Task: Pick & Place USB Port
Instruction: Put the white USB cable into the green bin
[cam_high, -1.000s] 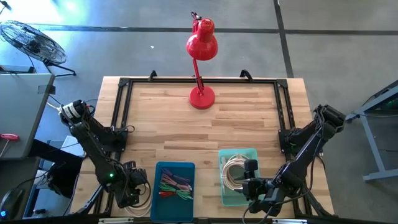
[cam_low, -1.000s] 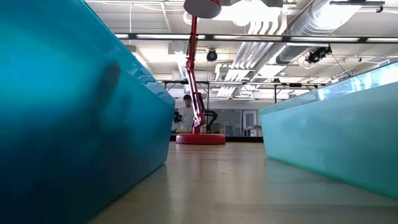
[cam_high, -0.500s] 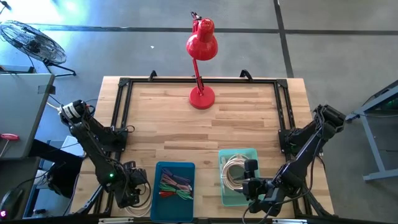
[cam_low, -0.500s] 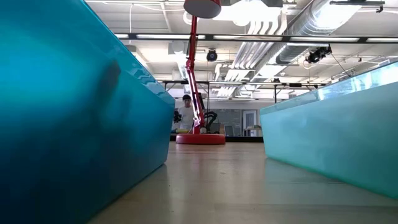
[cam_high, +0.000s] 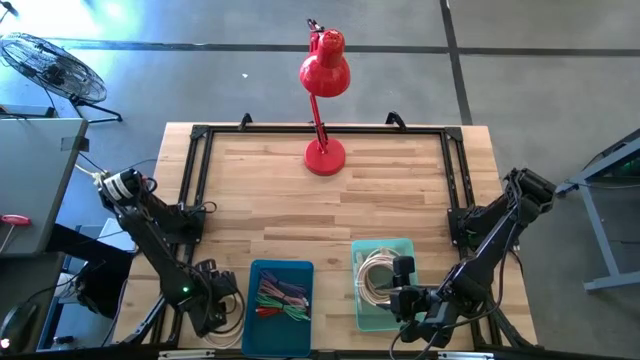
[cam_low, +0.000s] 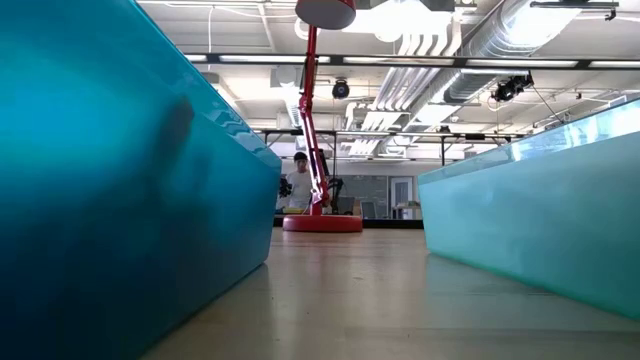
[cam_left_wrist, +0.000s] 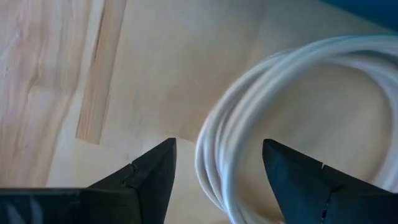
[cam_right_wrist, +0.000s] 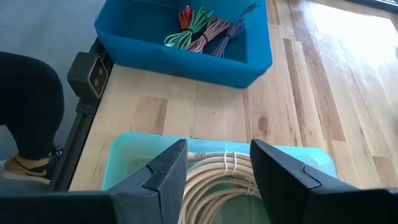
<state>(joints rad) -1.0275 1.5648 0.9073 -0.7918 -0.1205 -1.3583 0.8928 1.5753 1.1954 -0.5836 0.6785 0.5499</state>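
While coiled, white cable (cam_left_wrist: 249, 112) | round loops | between open left hand (cam_left_wrist: 217, 171)

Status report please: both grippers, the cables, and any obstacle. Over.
Left gripper open over white cable coil on the table. Right gripper open above coil in light tray. Blue bin holds coloured cables. No obstacle seen.

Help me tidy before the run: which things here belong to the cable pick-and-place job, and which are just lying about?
Belong to the job:
- blue bin with coloured cables
- pale bin with white coiled cable
- loose white cable under the open left gripper
- right gripper, open above the pale bin

Just lying about:
- red lamp
- fan on the floor
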